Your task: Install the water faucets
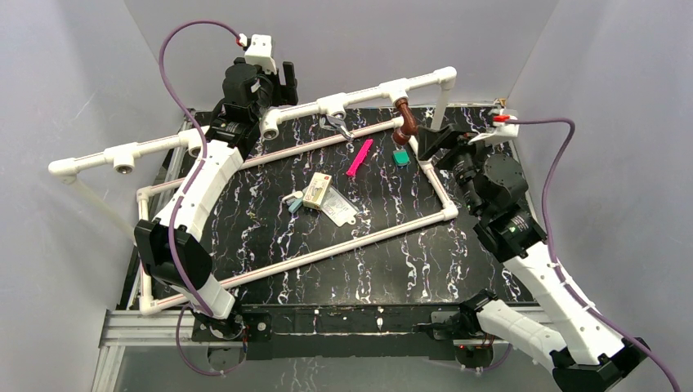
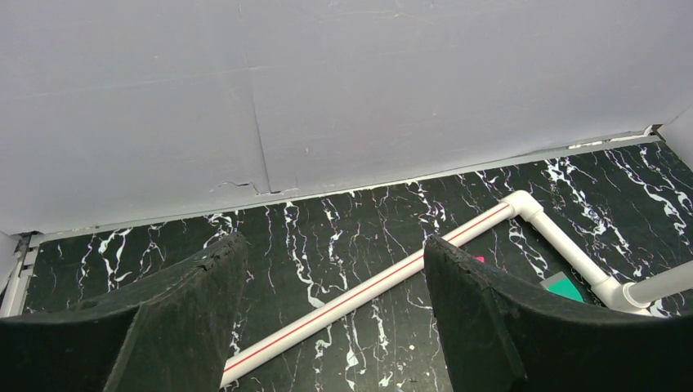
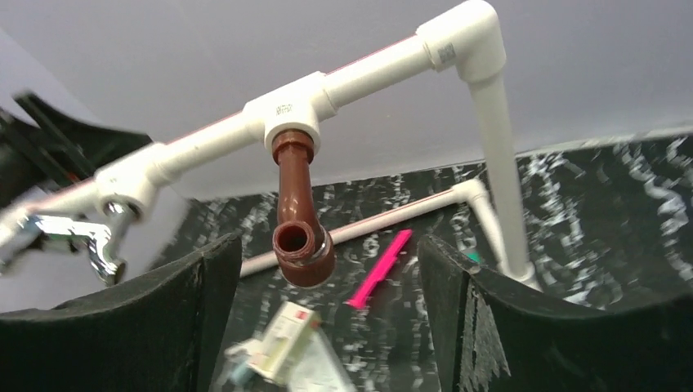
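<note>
Both faucets look mounted on the raised white pipe rail (image 1: 369,91) across the far side of the table (image 1: 409,261), so I judge the job mostly done. From above, the brown faucet (image 3: 296,208) sits at about 1 o'clock on the table. Its threaded end is in a tee socket (image 3: 286,110), its body hangs toward 6 o'clock, and its spout mouth faces the right wrist camera. The silver faucet (image 1: 336,126) hangs near 12 o'clock under the next tee along. It is blurred in the right wrist view, so I cannot tell how fully it is seated.

The right gripper (image 3: 330,249) faces the brown faucet with its jaws spread wide. One finger is at 9 o'clock of the faucet and the other at 3 o'clock, and neither touches it. The left gripper (image 2: 331,245) is lifted at about 11 o'clock and aimed at the back wall, its jaws also spread and holding nothing.

Two more sockets (image 1: 124,167) on the rail's left stretch are empty. No loose faucet shows on the table, only a pink strip (image 1: 359,158), a small box (image 1: 317,192), a green piece and a clear bag with a few small things by it. What remains is probably a last snugging or squaring of the brown faucet.
</note>
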Tool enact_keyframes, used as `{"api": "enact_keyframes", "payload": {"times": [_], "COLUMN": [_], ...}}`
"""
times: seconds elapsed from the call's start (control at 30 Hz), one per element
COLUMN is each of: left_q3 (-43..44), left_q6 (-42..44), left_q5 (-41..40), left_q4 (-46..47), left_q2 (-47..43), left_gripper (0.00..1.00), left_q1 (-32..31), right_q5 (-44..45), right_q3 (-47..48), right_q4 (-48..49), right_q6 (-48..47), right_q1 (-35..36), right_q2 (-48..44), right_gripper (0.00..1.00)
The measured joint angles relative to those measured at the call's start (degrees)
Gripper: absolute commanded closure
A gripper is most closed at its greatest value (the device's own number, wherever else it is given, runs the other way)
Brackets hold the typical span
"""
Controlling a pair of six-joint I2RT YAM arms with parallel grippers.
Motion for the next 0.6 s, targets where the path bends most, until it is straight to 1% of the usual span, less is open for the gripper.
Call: {"api": "enact_keyframes", "payload": {"times": [0.1, 0.27, 0.47, 0.6], "left_q3": [0.0, 0.0, 0.0, 0.04], "left_q6": [0.0, 0.0, 0.0, 0.0], "left_q5": [0.02, 0.0, 0.02, 0.02], "left_q4": [-0.07, -0.11, -0.11, -0.13], "left_q2": [0.0, 0.0, 0.0, 0.0], "left_gripper": [0.23, 0.23, 0.23, 0.23], "left_q1": [0.0, 0.0, 0.0, 0.0], "right_q5": [-3.65, -11.15, -19.23, -21.33], "right_q3": [0.52, 1.92, 4.13, 5.46], "right_q4": [0.26, -0.57, -5.53, -9.03], "right_q6": [-13.16, -34.47, -61.72, -78.09], "right_q1": [0.0, 0.0, 0.0, 0.0], "right_q2": [0.0, -0.02, -0.11, 0.07], "right_gripper": [0.11, 0.1, 0.09, 0.09]}}
